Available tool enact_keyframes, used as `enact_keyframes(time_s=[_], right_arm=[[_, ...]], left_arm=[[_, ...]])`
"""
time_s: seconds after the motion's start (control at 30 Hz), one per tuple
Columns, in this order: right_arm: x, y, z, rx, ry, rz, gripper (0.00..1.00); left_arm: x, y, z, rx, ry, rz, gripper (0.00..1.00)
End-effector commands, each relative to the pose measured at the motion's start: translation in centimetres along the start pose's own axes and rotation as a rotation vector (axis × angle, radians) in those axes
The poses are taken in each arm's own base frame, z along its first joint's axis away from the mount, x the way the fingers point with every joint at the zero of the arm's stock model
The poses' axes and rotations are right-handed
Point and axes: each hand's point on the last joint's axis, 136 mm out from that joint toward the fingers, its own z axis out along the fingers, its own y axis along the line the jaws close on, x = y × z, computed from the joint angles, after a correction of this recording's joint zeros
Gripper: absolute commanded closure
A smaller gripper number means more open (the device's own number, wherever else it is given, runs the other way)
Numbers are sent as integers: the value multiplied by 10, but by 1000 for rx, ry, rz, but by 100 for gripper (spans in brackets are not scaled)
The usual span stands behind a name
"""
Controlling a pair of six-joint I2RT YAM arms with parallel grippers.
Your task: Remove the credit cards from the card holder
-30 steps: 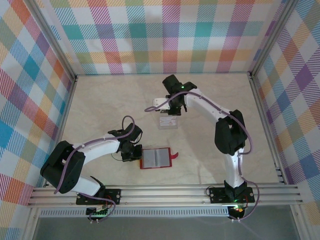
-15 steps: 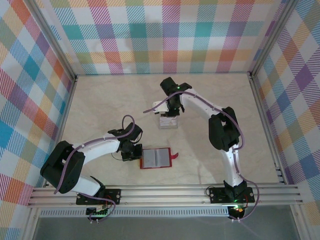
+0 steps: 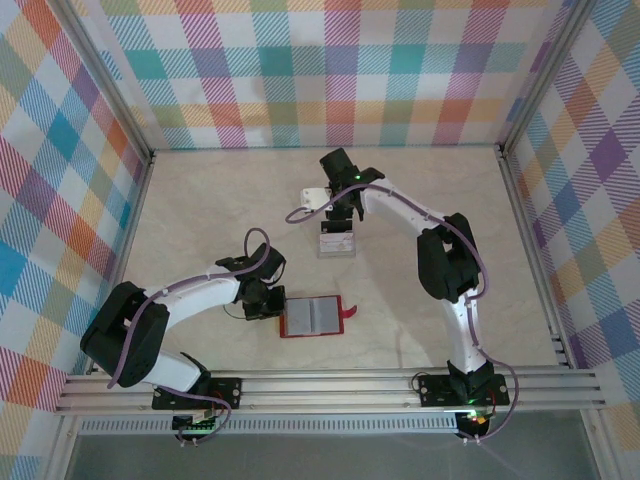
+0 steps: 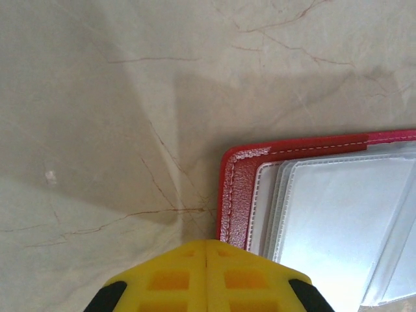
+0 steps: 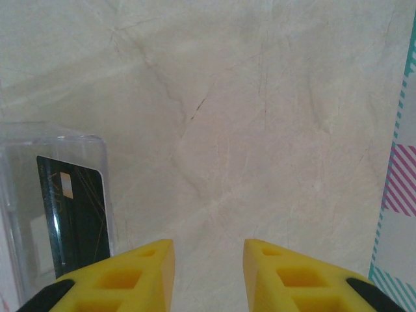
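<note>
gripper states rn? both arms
Left gripper: jaws closed, nothing visible between them.
Right gripper: jaws open, empty.

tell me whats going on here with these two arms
Two robot arms are emptying a red card holder, which lies open on the table. The left gripper, shut, sits at the holder's left edge. The right gripper is open farther back, beside a clear plastic piece with a dark card showing through it.
</note>
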Motion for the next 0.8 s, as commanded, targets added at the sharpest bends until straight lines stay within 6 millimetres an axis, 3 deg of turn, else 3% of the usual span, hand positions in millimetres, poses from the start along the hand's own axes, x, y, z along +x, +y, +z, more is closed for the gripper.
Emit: enact_keyframes(time_s=[0.0,0.17,0.3,0.53,0.77], right_arm=[[0,-3,-7,26,-16,19,65],[3,14,1,-22,-12,28,65],[2,7,-7,7,-21,43,65],[-9,-19,-55,106,-73,139,63],[-18,-5,-102,67,-144,431,56]], left_arm=[[-2,-3,-8,5,-4,9,93],[-1,-3,-5,7,10,13,93],[-1,-4,-4,11,14,14,93],[-2,-7,-2,25,18,24,93],[1,-16,3,78,31,25,94]])
